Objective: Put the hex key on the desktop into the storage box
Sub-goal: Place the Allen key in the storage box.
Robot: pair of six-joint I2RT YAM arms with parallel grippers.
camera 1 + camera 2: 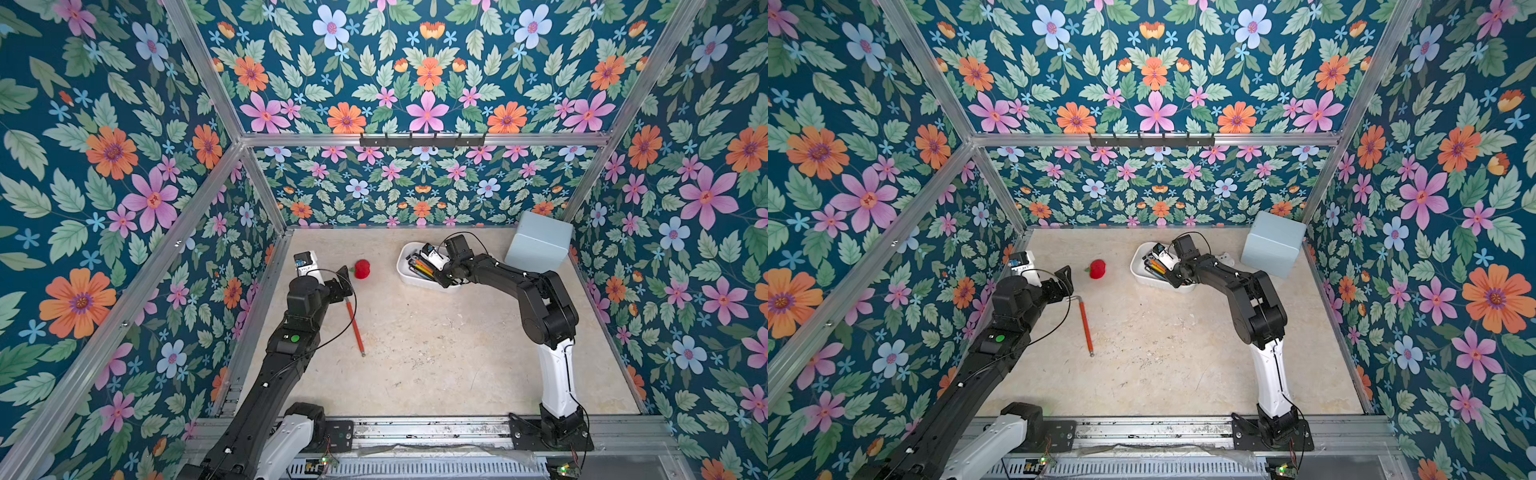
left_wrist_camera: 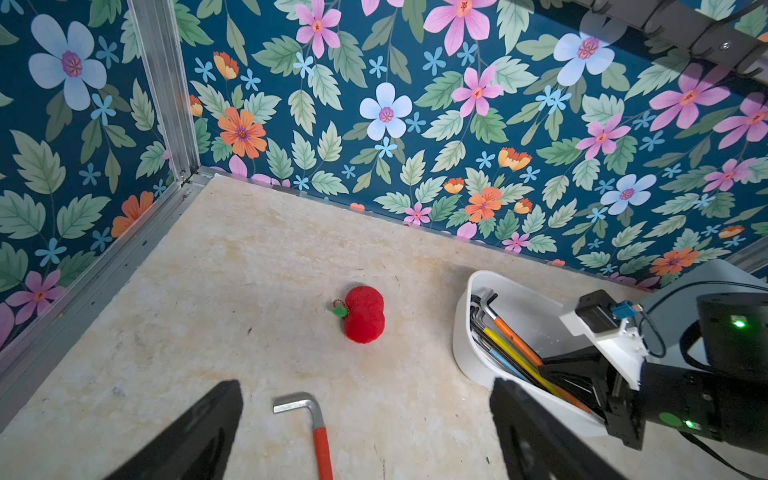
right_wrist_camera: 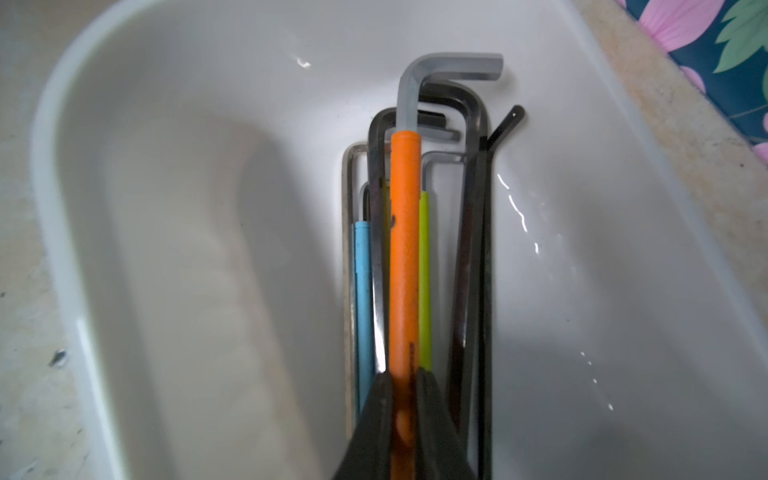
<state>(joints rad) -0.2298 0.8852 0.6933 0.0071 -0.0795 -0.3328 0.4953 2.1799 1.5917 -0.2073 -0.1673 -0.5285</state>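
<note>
The right wrist view alone shows the grip: the right gripper (image 3: 402,376) is clenched on the orange-sleeved hex key (image 3: 404,249), low inside the storage box (image 3: 166,137) and over a bundle of other keys (image 3: 463,291), some with blue or lime sleeves, some bare dark steel; the held key's grey bent end points at the box's end wall; in both top views the arm hides that pinch, but they place the white box near the far edge of the desktop (image 1: 436,353), about midway from left to right. The left wrist view shows the left gripper (image 2: 365,390) with jaws spread wide and empty, above the bent end of a red-sleeved hex key (image 2: 322,440) lying flat near the desktop's left edge; a red plush apple (image 2: 365,313) sits beyond it, apart from the box; a pale blue box (image 1: 538,245) fills the far right corner.
</note>
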